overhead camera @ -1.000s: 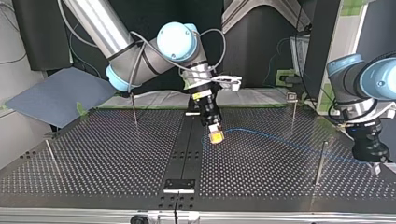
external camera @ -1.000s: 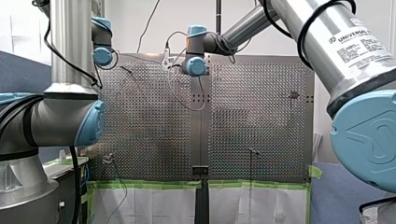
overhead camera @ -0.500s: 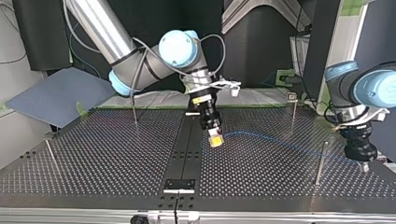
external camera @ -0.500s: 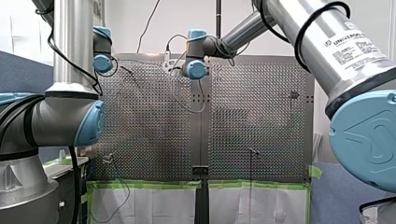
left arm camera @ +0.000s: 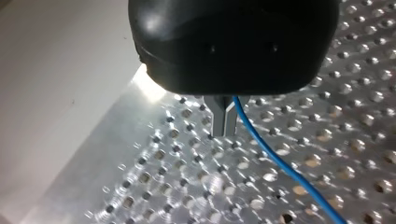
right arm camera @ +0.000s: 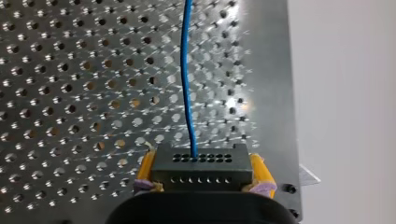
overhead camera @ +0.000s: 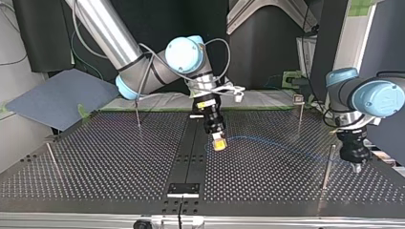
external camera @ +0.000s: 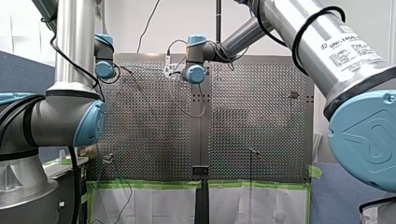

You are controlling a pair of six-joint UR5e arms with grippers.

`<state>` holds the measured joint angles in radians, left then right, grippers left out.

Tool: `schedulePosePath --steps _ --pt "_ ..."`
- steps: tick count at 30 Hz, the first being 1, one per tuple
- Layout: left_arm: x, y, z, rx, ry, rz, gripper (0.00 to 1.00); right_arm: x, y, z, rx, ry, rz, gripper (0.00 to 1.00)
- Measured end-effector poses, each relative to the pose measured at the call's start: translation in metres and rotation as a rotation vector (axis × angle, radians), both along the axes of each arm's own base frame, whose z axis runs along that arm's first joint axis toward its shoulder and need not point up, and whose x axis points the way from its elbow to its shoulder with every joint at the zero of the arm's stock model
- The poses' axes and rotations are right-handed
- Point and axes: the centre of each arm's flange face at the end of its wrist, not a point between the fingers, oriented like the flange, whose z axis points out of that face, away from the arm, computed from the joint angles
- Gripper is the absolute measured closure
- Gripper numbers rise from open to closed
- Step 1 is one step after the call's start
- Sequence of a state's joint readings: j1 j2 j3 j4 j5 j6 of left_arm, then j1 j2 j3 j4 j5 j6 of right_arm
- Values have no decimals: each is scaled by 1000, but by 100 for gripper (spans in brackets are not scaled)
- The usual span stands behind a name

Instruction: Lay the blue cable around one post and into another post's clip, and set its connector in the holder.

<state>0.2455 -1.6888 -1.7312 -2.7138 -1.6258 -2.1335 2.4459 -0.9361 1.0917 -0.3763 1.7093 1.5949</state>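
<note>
In the top view my right gripper [overhead camera: 218,142] hangs near the table's middle, its yellow pads shut on the black connector [right arm camera: 201,168]. The blue cable [right arm camera: 187,70] leaves the connector and runs low over the perforated table as a thin blue cable [overhead camera: 282,143] to my left gripper [overhead camera: 356,167] at that view's right. In the left wrist view the metal fingers [left arm camera: 224,119] are shut on the blue cable [left arm camera: 280,163] just above the plate. A thin post [overhead camera: 327,164] stands right beside my left gripper. A post with a clip [overhead camera: 299,114] stands farther back. The black holder [overhead camera: 183,189] sits at the front middle.
Two more thin posts [overhead camera: 137,114] [overhead camera: 51,157] stand on the top view's left half. The table's edge [left arm camera: 93,140] lies close beside my left gripper. In the front view both arms' wrists [external camera: 194,72] [external camera: 105,70] hang over the table's far end.
My left gripper has moved toward the top view's left, closer to the near post, with the cable in it. My right gripper has shifted only slightly with the connector.
</note>
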Motion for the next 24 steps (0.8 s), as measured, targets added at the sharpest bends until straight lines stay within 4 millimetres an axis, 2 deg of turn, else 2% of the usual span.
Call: schedulePosePath --steps 5,6,7,8,9,10,11,12,13,14,15,20,23,24 --pt "1 -2 -6 -1 13 -1 100 0 -3 -8 11 5 -13 100" --pt "1 -2 -8 -1 16 -3 96 -1 -4 -9 13 6 -16 100" --pt "0 -3 -9 -2 18 -4 96 -1 -4 -9 15 7 -18 100" --pt "0 -3 -12 -4 19 -6 78 -1 -5 -10 17 8 -20 100" --pt "-1 -4 -15 -8 19 -9 67 -2 -5 -10 18 9 -21 100" --pt "-2 -5 -17 -12 19 -12 67 -2 -6 -11 21 11 -22 100" --pt "-3 -6 -20 -16 18 -15 54 -3 -6 -11 24 15 -24 100" --pt "-4 -8 -23 -20 19 -17 36 -4 -7 -12 27 18 -25 100" --pt "-5 -9 -26 -24 21 -18 36 -4 -8 -13 30 21 -27 100" --pt "-7 -10 -29 -27 25 -19 21 -6 -9 -13 35 26 -29 100" --pt "-8 -12 -33 -31 31 -19 13 -7 -9 -14 39 31 -31 100" --pt "-15 -18 -44 -58 56 -9 13 -13 -14 -19 64 59 -41 100" --pt "-17 -22 -46 -64 63 1 11 -16 -16 -22 76 74 -46 100" --pt "-17 -24 -46 -65 65 5 7 -17 -17 -23 79 78 -47 100"
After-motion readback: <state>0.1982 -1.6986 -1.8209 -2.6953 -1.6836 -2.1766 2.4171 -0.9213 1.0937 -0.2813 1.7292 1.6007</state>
